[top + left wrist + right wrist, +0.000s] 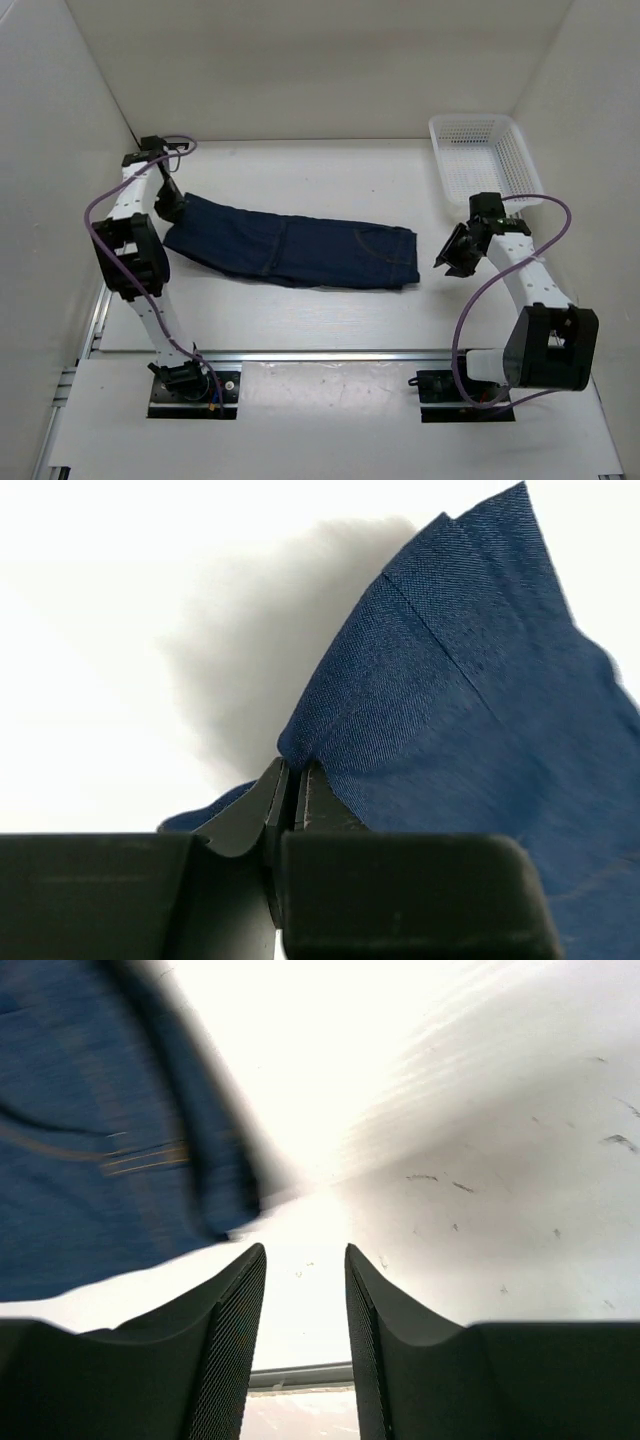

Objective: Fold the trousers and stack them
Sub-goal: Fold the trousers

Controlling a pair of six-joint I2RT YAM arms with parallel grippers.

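The dark navy trousers (295,250) lie folded lengthwise across the middle of the table, waistband end to the right. My left gripper (172,208) is shut on the leg-end corner at their left, and the wrist view shows the cloth (460,720) pinched between its fingertips (292,772) and lifted a little. My right gripper (450,257) hovers open and empty just right of the waistband end. The orange-stitched denim (90,1160) shows at the upper left of its wrist view, apart from the fingers (235,1310).
A white mesh basket (484,160) stands at the back right corner. White walls enclose the table on three sides. A metal rail (320,355) runs along the near edge in front of the arm bases.
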